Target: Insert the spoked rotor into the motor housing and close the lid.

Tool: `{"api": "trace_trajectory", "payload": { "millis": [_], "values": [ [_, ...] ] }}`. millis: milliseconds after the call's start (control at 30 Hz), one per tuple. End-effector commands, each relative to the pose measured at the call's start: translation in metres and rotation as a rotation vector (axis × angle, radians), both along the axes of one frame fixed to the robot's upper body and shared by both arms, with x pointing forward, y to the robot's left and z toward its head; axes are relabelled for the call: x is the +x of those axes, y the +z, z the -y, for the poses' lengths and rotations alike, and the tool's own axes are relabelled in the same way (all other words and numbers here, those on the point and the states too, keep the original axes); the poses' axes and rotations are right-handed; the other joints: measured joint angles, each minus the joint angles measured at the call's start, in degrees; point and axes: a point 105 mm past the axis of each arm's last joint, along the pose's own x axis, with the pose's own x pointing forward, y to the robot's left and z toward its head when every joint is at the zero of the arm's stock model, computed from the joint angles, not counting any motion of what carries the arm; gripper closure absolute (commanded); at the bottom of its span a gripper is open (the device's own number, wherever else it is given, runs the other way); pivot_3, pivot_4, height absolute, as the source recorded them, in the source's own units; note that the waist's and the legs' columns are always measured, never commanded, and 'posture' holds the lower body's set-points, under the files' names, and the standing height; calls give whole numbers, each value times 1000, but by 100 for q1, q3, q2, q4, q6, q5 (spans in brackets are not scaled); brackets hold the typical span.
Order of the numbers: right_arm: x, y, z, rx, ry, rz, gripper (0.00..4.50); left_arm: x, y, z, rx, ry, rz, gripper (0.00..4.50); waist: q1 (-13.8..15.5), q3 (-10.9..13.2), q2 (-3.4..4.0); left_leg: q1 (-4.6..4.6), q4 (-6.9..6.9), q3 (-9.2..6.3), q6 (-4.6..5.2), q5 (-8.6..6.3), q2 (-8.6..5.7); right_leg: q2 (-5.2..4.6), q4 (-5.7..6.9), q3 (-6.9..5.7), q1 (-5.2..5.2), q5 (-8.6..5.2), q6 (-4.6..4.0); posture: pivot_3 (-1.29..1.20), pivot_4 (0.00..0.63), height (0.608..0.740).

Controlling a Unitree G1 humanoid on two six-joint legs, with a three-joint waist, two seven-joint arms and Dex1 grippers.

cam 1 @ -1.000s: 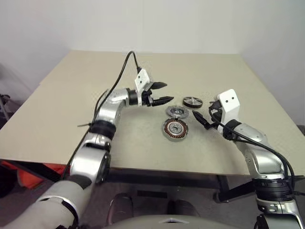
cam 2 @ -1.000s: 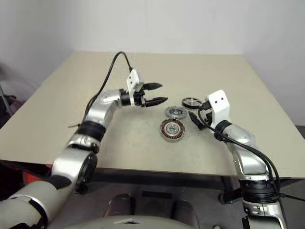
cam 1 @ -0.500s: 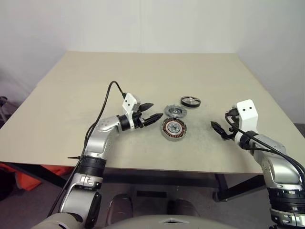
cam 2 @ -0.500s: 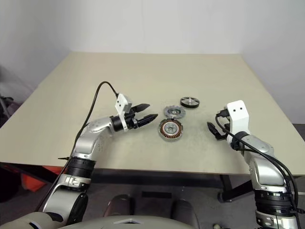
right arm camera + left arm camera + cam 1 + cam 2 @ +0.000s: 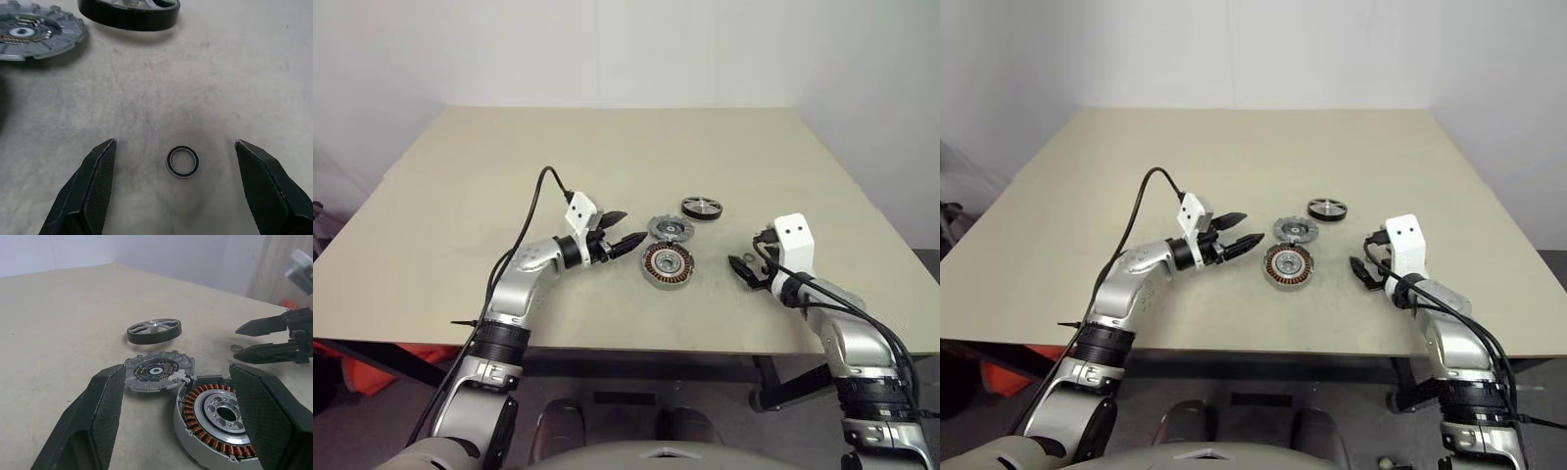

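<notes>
In the left wrist view, the housing [image 5: 220, 423] is cut off at the frame's lower edge, and one side of its winding ring is hidden behind a finger [image 5: 266, 416] of the left gripper [image 5: 181, 426]. In the right wrist view, the lid [image 5: 34, 32] and the rotor [image 5: 129, 12] are both clipped by the frame's edge, so only part of each shows. The small ring [image 5: 182, 161] between the right gripper's [image 5: 176, 188] fingers can just be made out in the left eye view.
</notes>
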Motion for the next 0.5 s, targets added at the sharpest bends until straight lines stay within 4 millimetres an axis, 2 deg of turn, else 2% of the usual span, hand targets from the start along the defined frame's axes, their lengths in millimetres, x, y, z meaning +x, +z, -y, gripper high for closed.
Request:
{"api": "trace_trajectory", "payload": {
  "millis": [33,300,400,500],
  "values": [
    [9,9,3,-22,-9,49,125,-2,15,0,-16,4,65,948,-30,0,0,0,0,0,0,0,-1,0,0,0,0,0,0,0,0,740],
    [2,1,4,-16,8,-5,125,-2,12,-6,-4,36,67,948,-50,0,0,2,0,0,0,0,-1,0,1,1,3,0,0,0,0,740],
    [1,1,2,-8,19,-5,755,-1,13,-7,-1,40,71,910,-50,-1,1,2,0,0,1,0,-1,0,1,1,4,0,0,0,0,740],
    [0,1,-1,-5,31,-12,1781,0,14,-7,0,46,75,910,-47,-1,1,1,0,0,1,-1,-2,-1,0,1,4,0,0,0,0,740]
  ]
}}
